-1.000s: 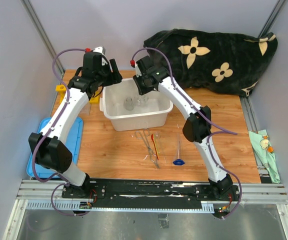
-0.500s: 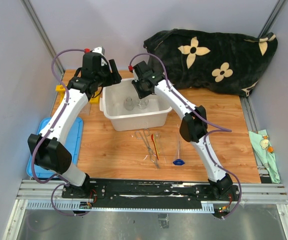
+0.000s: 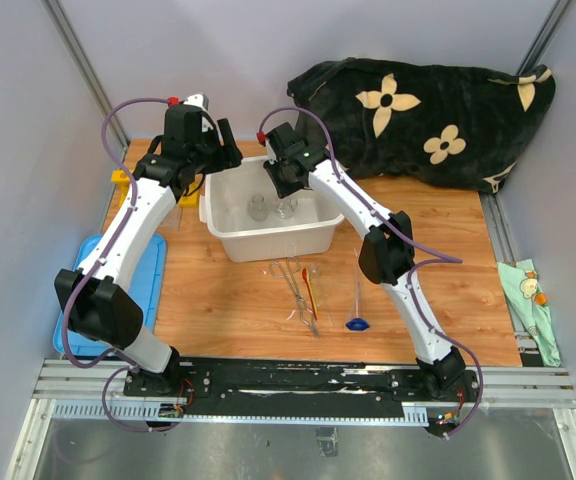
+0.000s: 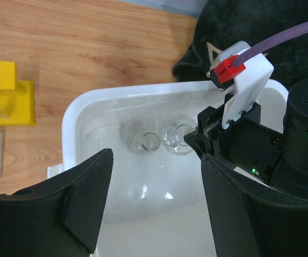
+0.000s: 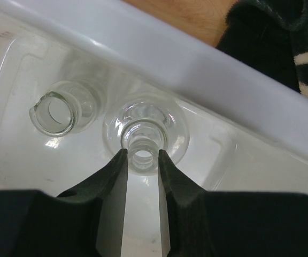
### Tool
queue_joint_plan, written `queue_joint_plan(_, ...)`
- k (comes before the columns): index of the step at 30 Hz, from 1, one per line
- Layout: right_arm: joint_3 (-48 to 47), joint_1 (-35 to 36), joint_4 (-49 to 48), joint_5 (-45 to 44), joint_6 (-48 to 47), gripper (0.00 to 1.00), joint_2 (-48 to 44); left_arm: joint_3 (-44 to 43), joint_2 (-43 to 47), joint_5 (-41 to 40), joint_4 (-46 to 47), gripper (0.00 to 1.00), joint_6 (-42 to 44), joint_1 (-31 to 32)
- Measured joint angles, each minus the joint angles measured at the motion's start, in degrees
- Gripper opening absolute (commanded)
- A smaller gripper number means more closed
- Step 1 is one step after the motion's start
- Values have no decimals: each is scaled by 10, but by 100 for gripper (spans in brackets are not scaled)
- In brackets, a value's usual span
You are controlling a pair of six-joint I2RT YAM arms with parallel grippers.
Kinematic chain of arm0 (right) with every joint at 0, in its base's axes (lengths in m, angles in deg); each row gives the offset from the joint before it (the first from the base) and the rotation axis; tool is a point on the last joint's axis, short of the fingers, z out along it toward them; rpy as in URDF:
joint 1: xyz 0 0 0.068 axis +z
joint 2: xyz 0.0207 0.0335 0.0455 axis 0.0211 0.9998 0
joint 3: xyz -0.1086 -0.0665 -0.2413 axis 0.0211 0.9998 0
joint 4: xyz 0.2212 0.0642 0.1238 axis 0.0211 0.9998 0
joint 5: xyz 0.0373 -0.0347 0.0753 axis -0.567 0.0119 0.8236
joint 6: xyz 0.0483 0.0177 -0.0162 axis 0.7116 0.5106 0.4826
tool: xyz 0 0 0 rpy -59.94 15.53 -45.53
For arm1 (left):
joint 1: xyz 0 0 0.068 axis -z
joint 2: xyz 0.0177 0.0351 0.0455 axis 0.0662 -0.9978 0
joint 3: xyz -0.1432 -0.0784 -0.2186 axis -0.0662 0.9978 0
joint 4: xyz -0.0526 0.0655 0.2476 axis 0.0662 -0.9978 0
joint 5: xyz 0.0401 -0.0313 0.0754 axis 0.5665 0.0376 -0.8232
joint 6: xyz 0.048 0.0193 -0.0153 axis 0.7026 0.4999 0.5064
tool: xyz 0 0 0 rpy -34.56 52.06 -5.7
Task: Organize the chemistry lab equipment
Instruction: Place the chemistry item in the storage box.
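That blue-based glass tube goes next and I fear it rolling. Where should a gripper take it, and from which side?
Probably mid-length on the glass tube, from straight above, fingers closing across it. It lies flat on the table, running near to far, so its thin shaft is easier to span than the wide blue base at its near end.

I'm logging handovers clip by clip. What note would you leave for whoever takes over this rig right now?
Grippers: the right gripper is shut on the neck of the flask, inside the bin. The left gripper is open and empty, over the bin's left side.
Done: one beaker is in the bin, and the flask is beside it, not yet released.
Left: the tweezers, red tool and blue-based glass piece lie on the table in front of the bin. The rack stands at the far left.
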Motion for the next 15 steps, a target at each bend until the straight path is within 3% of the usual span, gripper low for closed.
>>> queue_joint_plan(15, 37, 0, -27, -2, -3, 46, -17, 1, 0, 1, 0, 72, 0, 0)
